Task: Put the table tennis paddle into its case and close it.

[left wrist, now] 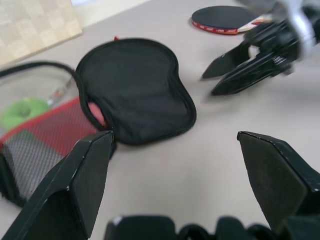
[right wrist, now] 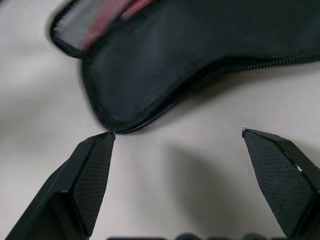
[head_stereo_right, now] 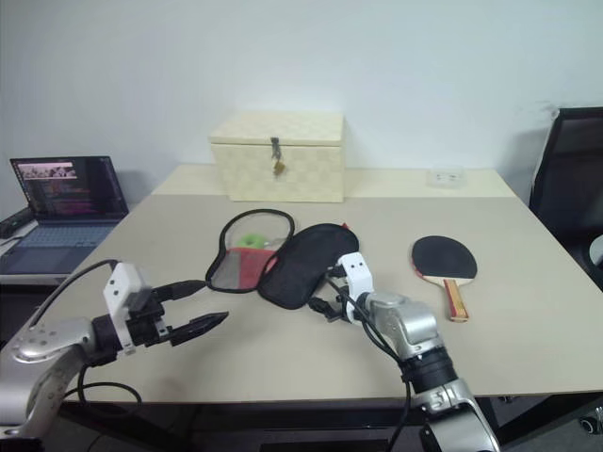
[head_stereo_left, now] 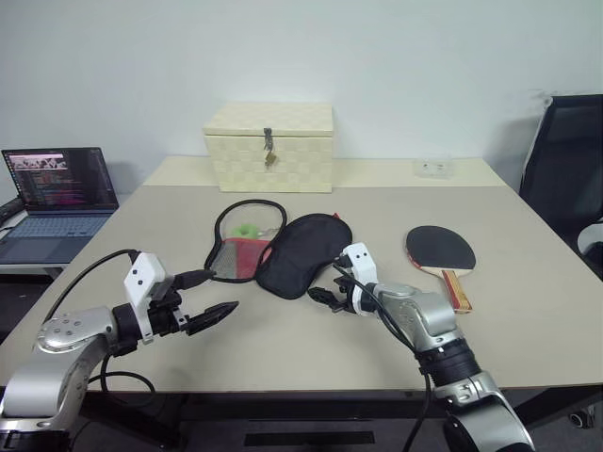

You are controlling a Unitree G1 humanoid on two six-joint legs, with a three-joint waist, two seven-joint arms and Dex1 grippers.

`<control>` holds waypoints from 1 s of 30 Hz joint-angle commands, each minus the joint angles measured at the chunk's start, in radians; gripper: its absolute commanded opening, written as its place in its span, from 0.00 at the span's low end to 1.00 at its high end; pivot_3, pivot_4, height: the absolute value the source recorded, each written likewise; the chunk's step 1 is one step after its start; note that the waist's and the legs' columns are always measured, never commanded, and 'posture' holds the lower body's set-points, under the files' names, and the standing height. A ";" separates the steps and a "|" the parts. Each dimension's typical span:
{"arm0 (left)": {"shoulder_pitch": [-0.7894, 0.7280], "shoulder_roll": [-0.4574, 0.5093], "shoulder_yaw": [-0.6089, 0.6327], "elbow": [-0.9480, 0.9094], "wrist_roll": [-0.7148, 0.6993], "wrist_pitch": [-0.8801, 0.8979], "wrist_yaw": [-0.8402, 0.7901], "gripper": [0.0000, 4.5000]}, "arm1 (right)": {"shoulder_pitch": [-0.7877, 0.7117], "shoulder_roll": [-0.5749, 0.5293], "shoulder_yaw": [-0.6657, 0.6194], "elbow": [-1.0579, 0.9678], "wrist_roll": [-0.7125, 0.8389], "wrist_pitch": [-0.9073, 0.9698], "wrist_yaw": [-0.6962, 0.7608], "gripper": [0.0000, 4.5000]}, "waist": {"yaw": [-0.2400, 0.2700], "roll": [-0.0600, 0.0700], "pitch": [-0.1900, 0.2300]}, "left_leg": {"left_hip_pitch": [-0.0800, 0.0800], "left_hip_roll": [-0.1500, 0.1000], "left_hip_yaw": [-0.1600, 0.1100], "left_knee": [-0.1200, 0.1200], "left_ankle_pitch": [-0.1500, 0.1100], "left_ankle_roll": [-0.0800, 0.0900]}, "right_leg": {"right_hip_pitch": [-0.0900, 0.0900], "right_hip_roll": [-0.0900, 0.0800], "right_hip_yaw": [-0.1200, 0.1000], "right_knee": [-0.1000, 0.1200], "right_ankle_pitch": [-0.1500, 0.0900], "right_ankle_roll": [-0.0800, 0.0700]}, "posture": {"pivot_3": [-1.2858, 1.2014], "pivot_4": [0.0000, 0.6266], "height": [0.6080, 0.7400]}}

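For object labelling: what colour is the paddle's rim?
Red, under the black face of the table tennis paddle; left wrist view shows it best.

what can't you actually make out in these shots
- Black fabric case lying open: its black flap covers whatever is under it, head views.
- Round green item behind the case's mesh half: too small and veiled by mesh to identify.
- Black-faced, red-rimmed table tennis paddle: underside hidden against the table; in the left wrist view the handle is cut off behind the right gripper.
- Laptop screen text: too small.
- Cream woven box: lid down, contents hidden.
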 commanded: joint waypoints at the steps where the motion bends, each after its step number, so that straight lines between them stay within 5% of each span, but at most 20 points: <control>1: -0.003 0.063 0.071 -0.085 -0.102 0.082 -0.047 0.97 | -0.064 0.035 -0.036 0.084 -0.006 -0.061 -0.024 1.00 | 0.000 0.000 0.000 | 0.000 0.000 0.000 0.000 0.000 0.000 | 0.000 0.000 0.000 0.000 0.000 0.000 | 0.52 0.24 1.00; 6: -0.008 0.135 0.104 -0.088 -0.126 0.126 -0.088 0.97 | -0.127 0.092 -0.067 0.234 -0.004 -0.118 -0.039 1.00 | -0.008 0.000 0.000 | 0.001 0.000 0.000 -0.001 0.000 0.000 | 0.000 0.001 0.000 0.001 0.000 0.000 | 0.52 0.24 1.00; 19: 0.000 0.123 0.097 -0.034 -0.069 0.058 -0.129 0.97 | -0.252 0.242 -0.151 0.412 0.039 -0.151 -0.058 1.00 | -0.031 0.000 0.000 | 0.003 0.003 0.000 -0.003 0.000 0.000 | 0.000 0.003 0.001 0.001 0.000 -0.002 | 0.52 0.24 1.00; 24: -0.001 0.116 0.092 -0.038 -0.065 0.051 -0.123 1.00 | -0.244 0.275 -0.144 0.400 0.060 -0.131 -0.061 0.73 | -0.031 0.001 0.000 | 0.003 0.003 0.000 -0.003 0.000 0.000 | 0.000 0.002 0.002 0.001 0.000 -0.002 | 0.52 0.24 1.00; 30: -0.014 0.103 0.074 -0.051 -0.061 0.054 -0.107 1.00 | -0.221 0.268 -0.149 0.364 0.089 -0.085 -0.074 0.27 | -0.031 0.001 0.000 | 0.002 0.002 0.000 -0.004 0.000 0.000 | -0.001 0.002 0.001 0.000 0.000 -0.002 | 0.52 0.24 1.00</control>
